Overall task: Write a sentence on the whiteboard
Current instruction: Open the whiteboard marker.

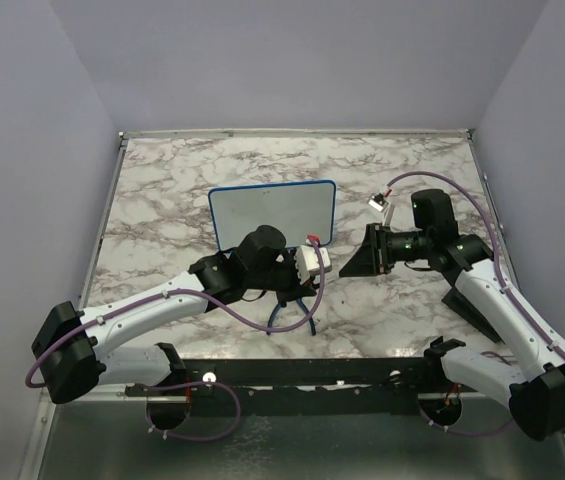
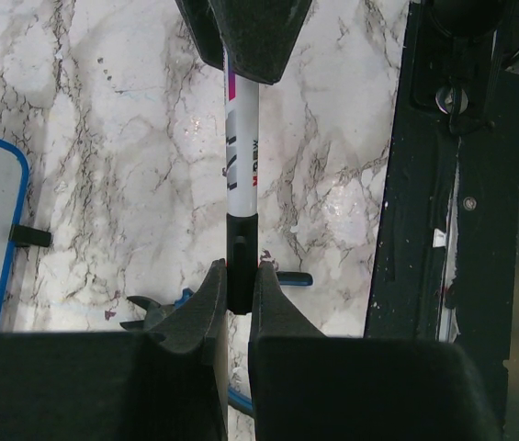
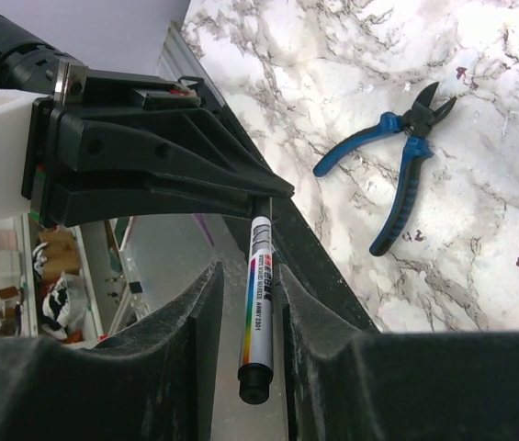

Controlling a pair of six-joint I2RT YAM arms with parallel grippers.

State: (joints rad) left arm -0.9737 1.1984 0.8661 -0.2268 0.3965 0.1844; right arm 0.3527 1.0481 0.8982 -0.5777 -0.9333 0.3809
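Note:
The whiteboard (image 1: 272,213) stands upright at the table's middle, its face blank; no sentence shows on it. Its blue edge also shows in the left wrist view (image 2: 18,184). A white marker (image 2: 241,156) with a rainbow stripe spans between the two grippers in front of the board. My left gripper (image 2: 238,276) is shut on the marker's black cap end; in the top view it (image 1: 314,262) is below the board's lower right corner. My right gripper (image 3: 245,276) straddles the marker barrel (image 3: 259,294), its jaws apart with a gap on one side. In the top view it (image 1: 350,264) faces the left gripper.
Blue-handled pliers (image 1: 302,312) lie on the marble below the left gripper, and also show in the right wrist view (image 3: 401,175). A black rail (image 2: 443,230) runs along the table's near edge. Grey walls stand at the left, right and back.

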